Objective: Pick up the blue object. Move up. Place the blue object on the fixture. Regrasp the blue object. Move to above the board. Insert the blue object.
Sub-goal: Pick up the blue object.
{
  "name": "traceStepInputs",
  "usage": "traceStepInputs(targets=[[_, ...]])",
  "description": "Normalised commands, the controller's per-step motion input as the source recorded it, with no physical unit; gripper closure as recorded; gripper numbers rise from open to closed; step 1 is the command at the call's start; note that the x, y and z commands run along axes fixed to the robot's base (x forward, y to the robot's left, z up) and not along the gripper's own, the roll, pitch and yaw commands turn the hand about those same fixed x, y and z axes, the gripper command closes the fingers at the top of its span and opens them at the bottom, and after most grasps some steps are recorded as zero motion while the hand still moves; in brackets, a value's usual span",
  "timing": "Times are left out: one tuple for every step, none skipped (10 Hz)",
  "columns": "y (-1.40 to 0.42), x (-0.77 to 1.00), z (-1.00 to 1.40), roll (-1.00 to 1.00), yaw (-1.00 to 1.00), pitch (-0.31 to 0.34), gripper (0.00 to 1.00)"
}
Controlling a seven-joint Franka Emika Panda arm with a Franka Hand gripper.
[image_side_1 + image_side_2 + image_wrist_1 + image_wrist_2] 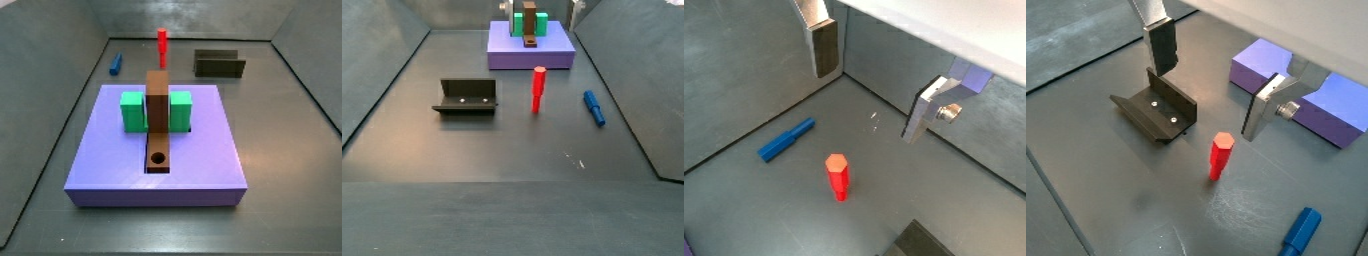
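Observation:
The blue object (786,140) is a short slim peg lying flat on the dark floor, also seen in the wrist view (1303,231) and in both side views (115,64) (592,107). My gripper (871,80) hangs open well above the floor with nothing between its fingers (822,45), and the peg lies off to one side of it. The fixture (1156,108) is a dark block with an open recess, standing below one finger (1162,45). The board (201,150) is a lavender platform carrying green blocks (134,110) and a brown strip (158,125) with a round hole (159,158).
A thin red peg (1221,157) stands upright on the floor between the fixture (466,97) and the blue object, also visible in a wrist view (838,175) and a side view (539,88). Grey walls enclose the floor on all sides.

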Motion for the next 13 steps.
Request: traceStepInputs(targets=[[0.00, 0.00, 0.00, 0.02, 0.00, 0.000, 0.00], [0.00, 0.05, 0.00, 0.00, 0.00, 0.016, 0.00], [0.00, 0.00, -0.18, -0.09, -0.05, 0.000, 0.00], [-0.44, -0.53, -0.30, 0.00, -0.12, -0.043, 0.00], [-0.44, -0.64, -0.51, -0.04, -0.07, -0.069, 0.00], [-0.35, -0.68, -0.41, -0.08, 0.00, -0.070, 0.00], [-0.29, -0.59, -0.14, -0.09, 0.00, -0.121, 0.00], [-0.23, -0.50, -0.10, -0.13, -0.01, -0.154, 0.00], [-0.27, -0.40, -0.01, -0.15, -0.01, -0.179, 0.00], [-0.31, -0.27, -0.11, -0.10, -0.03, -0.176, 0.00], [-0.18, -0.03, -0.52, 0.00, 0.00, -0.091, 0.00], [-0.08, 0.00, -0.63, 0.04, 0.00, -0.083, 0.00], [-0.03, -0.10, -0.57, 0.11, 0.01, -0.081, 0.00]])
